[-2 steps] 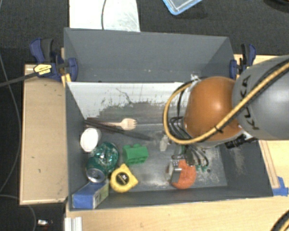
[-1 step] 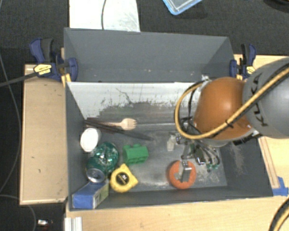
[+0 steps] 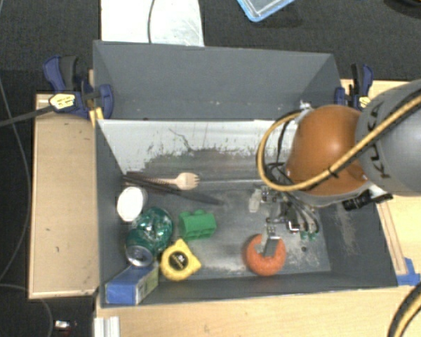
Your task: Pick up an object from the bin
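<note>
My gripper (image 3: 272, 243) reaches down at the front right of the bin floor, its fingertip on top of an orange round ring-shaped thing (image 3: 265, 259). One finger seems to sit in or on the ring's middle; whether the fingers grip it I cannot tell. A green block (image 3: 197, 225) lies to the left of the ring.
Along the left side lie a wooden fork (image 3: 170, 182), a white round cap (image 3: 130, 203), a green can (image 3: 148, 234), a yellow tape measure (image 3: 178, 260) and a blue box (image 3: 130, 286). The arm's orange cover and cables hang over the bin's right half.
</note>
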Controlling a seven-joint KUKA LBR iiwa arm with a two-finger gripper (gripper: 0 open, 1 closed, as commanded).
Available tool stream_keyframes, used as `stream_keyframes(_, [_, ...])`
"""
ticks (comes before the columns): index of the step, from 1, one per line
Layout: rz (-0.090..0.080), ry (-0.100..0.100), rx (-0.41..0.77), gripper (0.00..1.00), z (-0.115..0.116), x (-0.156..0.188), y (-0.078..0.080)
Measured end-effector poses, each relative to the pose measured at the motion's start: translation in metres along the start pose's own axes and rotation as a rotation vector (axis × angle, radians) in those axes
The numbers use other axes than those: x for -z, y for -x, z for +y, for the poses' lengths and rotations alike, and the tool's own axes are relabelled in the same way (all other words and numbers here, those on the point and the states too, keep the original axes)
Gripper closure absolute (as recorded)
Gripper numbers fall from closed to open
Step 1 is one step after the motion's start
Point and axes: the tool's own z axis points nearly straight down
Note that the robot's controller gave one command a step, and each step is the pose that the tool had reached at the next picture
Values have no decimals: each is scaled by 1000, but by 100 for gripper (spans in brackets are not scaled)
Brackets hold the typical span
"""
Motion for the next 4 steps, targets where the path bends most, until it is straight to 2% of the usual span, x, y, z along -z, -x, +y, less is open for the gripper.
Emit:
stream_keyframes(1, [3, 0, -7, 0, -18, -7, 5])
stream_keyframes(2, [-4, 1, 210, 0, -33, -50, -3])
stream_keyframes(3, [-6, 0, 190, 100, -10, -72, -10])
stream_keyframes(4, [-6, 0, 189, 100, -10, -72, -10])
